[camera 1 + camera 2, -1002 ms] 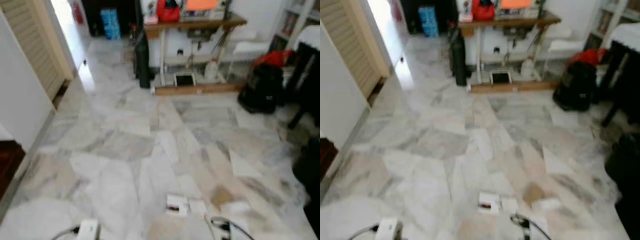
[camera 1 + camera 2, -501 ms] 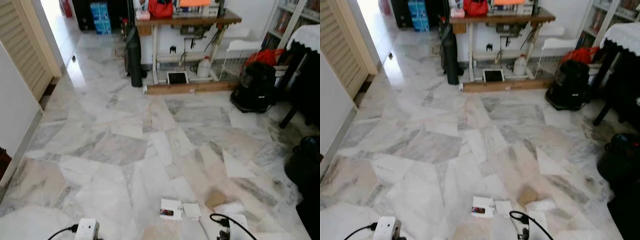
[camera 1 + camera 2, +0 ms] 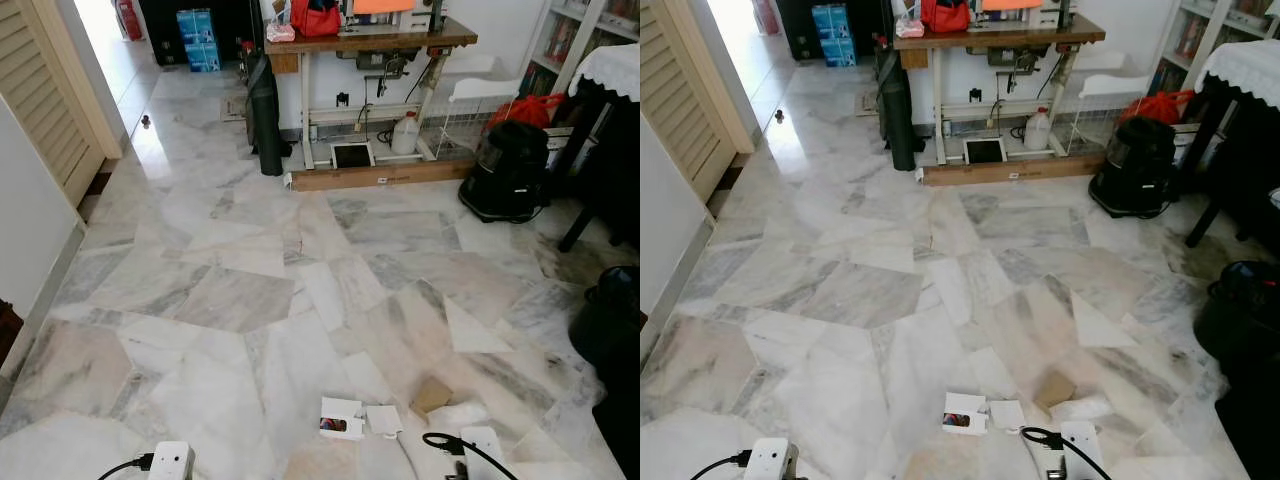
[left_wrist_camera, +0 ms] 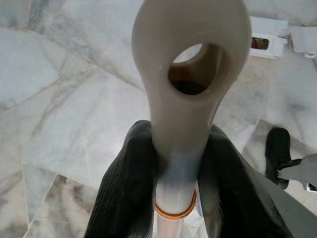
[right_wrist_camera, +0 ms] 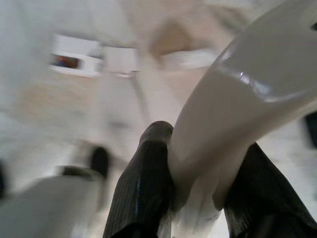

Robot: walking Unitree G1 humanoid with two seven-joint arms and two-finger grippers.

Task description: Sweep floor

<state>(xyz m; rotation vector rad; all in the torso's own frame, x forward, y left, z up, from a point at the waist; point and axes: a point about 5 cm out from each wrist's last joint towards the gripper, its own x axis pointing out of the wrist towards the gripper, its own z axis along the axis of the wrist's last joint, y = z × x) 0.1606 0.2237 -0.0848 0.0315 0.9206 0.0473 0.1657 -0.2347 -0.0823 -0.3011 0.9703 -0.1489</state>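
The left gripper (image 4: 173, 173) clamps a broom handle (image 4: 190, 74), and the right gripper (image 5: 198, 193) clamps a curved dustpan handle (image 5: 247, 114). Beyond both sets of fingers lie paper scraps (image 3: 342, 417) and a cardboard piece (image 3: 432, 393), nearer the right.

Head eyes high over floor (image 3: 250, 300), wrist views close
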